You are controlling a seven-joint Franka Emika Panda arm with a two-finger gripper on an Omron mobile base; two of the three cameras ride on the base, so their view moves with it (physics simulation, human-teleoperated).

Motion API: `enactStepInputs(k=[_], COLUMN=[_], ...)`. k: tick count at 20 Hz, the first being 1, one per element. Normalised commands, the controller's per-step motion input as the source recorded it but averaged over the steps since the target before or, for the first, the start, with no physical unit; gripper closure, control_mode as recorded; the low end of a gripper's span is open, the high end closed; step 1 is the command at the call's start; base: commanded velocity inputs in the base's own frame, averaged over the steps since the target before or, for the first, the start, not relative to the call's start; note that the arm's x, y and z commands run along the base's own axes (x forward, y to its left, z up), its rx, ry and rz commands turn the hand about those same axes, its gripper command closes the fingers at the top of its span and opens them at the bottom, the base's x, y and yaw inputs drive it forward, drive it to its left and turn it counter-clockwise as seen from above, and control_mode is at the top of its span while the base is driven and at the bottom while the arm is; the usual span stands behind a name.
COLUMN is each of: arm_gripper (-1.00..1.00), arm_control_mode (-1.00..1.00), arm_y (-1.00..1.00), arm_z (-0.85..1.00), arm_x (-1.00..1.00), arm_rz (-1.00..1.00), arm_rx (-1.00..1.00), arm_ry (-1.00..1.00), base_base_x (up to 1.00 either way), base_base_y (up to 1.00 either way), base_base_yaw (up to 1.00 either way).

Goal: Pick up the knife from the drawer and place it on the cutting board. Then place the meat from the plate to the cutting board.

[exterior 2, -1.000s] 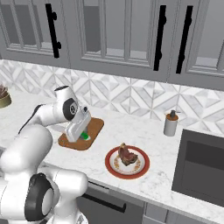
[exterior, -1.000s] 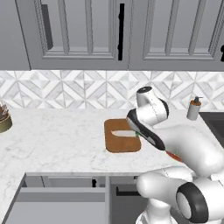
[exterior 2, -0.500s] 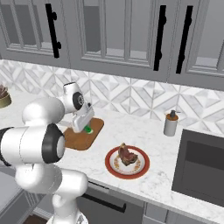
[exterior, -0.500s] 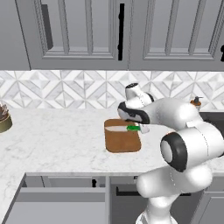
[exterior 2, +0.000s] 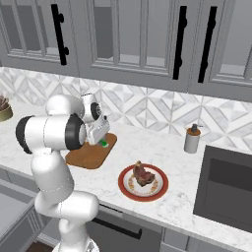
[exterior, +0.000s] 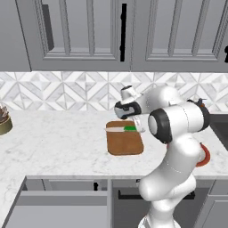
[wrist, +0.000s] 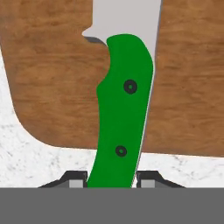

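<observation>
Left base view: knife (exterior: pixel 121 128) sits over the back edge of the cutting board (exterior: pixel 125 141), long axis running left-right, silver blade pointing left, green handle toward the hand (exterior: pixel 135 124). Board lies on the white marble desk (exterior: pixel 58 142). Red plate (exterior: pixel 205 154) edge peeks out behind the arm on the right. The drawer (exterior: pixel 53 209) is pulled open below the desk front, flat grey inside, nothing seen in it. A small bowl (exterior: pixel 3 121) stands at far left.

Right base view: plate (exterior 2: pixel 142 182) holds the meat (exterior 2: pixel 141 174), a brownish lump at its centre, on the desk near the board (exterior 2: pixel 91 152), apart from it. A bit of green handle (exterior 2: pixel 103 143) shows at the hand, over the board's back end. A soap dispenser (exterior 2: pixel 191 139) stands further right.

Hand view: the two fingertips (wrist: pixel 73 179) press either side of the green handle (wrist: pixel 121 118), hand closed on the knife. Handle end is over desk, blade over board, pointing away from the hand.
</observation>
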Motion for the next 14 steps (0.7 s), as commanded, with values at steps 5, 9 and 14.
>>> enactStepInputs(k=[5, 9, 14], arm_gripper=[1.0, 1.0, 1.0], arm_control_mode=[-1.0, -1.0, -1.0], arm_y=[0.0, 0.0, 0.0], arm_z=[-0.42, -0.34, -0.27], arm_x=[0.37, 0.25, 0.23], arm_rz=[0.0, 0.0, 0.0], arm_rx=[0.0, 0.0, 0.0], arm_ry=[0.0, 0.0, 0.0], base_base_x=[0.0, 0.0, 0.0], base_base_y=[0.0, 0.0, 0.0], base_base_yaw=[0.0, 0.0, 0.0])
